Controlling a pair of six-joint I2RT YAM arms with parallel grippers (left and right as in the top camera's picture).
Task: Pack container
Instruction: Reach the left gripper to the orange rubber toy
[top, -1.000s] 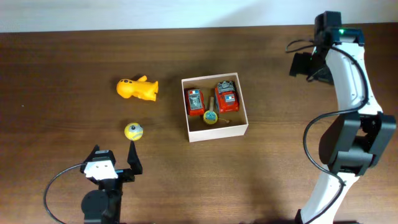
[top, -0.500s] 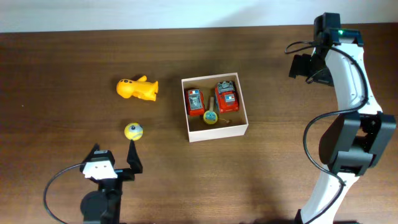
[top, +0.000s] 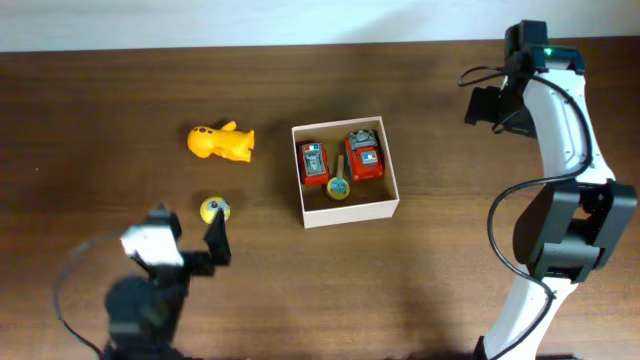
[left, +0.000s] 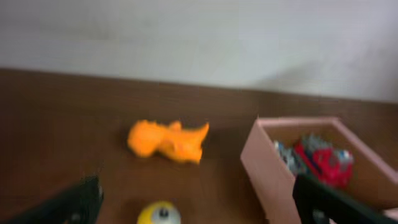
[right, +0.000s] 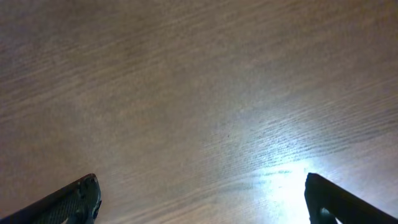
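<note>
- Two toys lie outside the container (top: 350, 213), so by my read packing is partly done.
- Left gripper (top: 187, 225): near left, blurred in the overhead view, jaws spread wide with nothing between them. It points at the yellow ball (top: 214, 209) just beyond its fingertips, but it is rising, so it is likely heading for the orange toy farther back.
- Yellow ball sits on the bare table (top: 100, 100), left of the container and apart from it.
- Container is mid-table, open top up. Inside are two red cars (top: 313, 163) side by side, with a small round yellow toy (top: 338, 187) at their near ends. There looks to be floor space free along the near wall.
- Orange toy (top: 222, 143): farther back on the left, lying on its side, apart from the container's left wall.
- Right gripper (right: 200, 186): far right, fingers spread and empty over bare wood. Probably parked there to leave the left arm room.
</note>
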